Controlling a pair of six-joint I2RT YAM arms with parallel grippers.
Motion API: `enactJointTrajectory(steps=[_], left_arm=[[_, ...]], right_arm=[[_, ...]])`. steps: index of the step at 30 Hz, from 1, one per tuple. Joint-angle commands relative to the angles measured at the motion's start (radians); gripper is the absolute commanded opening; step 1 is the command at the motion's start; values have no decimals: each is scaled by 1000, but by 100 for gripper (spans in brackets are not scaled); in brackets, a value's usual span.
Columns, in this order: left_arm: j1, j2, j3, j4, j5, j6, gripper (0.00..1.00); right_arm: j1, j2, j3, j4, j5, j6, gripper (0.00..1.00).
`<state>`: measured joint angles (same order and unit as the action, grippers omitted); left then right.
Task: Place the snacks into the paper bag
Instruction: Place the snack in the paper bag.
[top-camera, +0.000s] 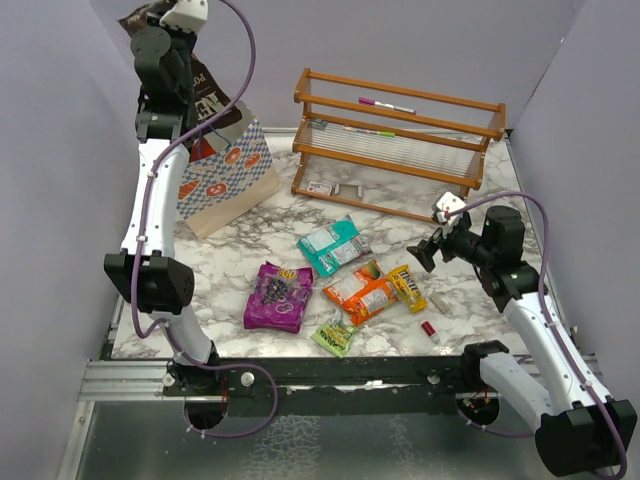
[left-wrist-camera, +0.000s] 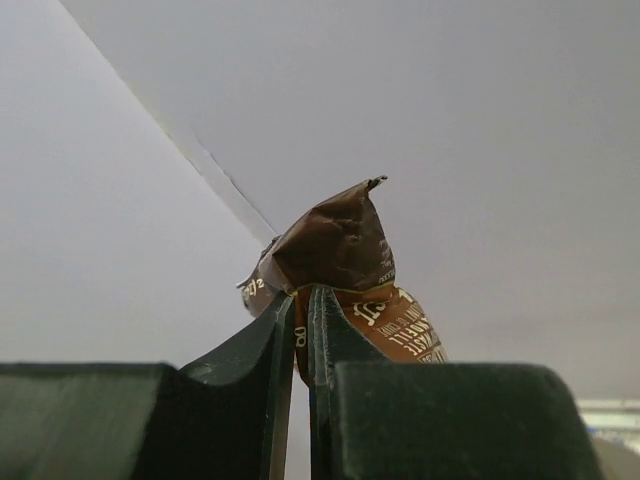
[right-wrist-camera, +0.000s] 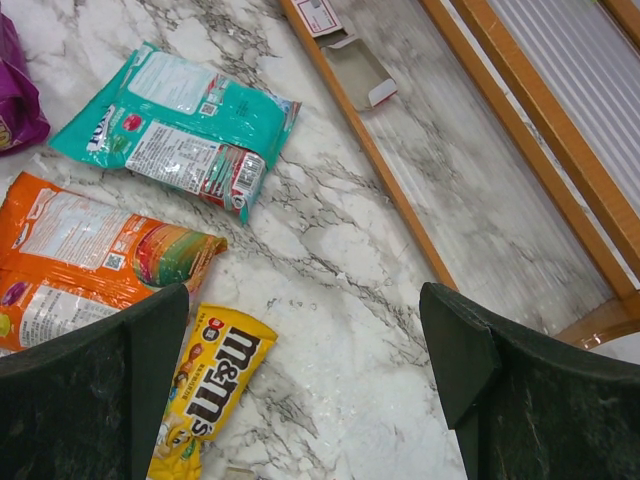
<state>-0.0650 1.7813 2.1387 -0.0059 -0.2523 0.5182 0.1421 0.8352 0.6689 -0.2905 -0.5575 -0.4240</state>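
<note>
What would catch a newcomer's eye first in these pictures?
The left hand, high at the far left, pinches a brown packet above the checked paper bag. In the middle of the marble table lie a purple packet, a teal packet and an orange packet. The right hand hovers open beside them, near the wooden rack.

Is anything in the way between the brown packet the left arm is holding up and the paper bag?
Nothing visible is. The left gripper holds the brown packet just above the paper bag's open top, and no other object lies between them.
</note>
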Motion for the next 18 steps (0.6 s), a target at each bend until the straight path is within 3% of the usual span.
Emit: enactJointTrajectory(steps=[1, 9, 18], left_arm=[[11, -78, -119, 125, 1, 72, 0], [13, -135, -275, 156, 2, 121, 0], [13, -158, -343, 161, -31, 168, 0]], right_arm=[[-6, 9, -2, -9, -23, -11, 99], [-6, 10, -4, -9, -20, -12, 99], [-6, 12, -6, -9, -18, -15, 99]])
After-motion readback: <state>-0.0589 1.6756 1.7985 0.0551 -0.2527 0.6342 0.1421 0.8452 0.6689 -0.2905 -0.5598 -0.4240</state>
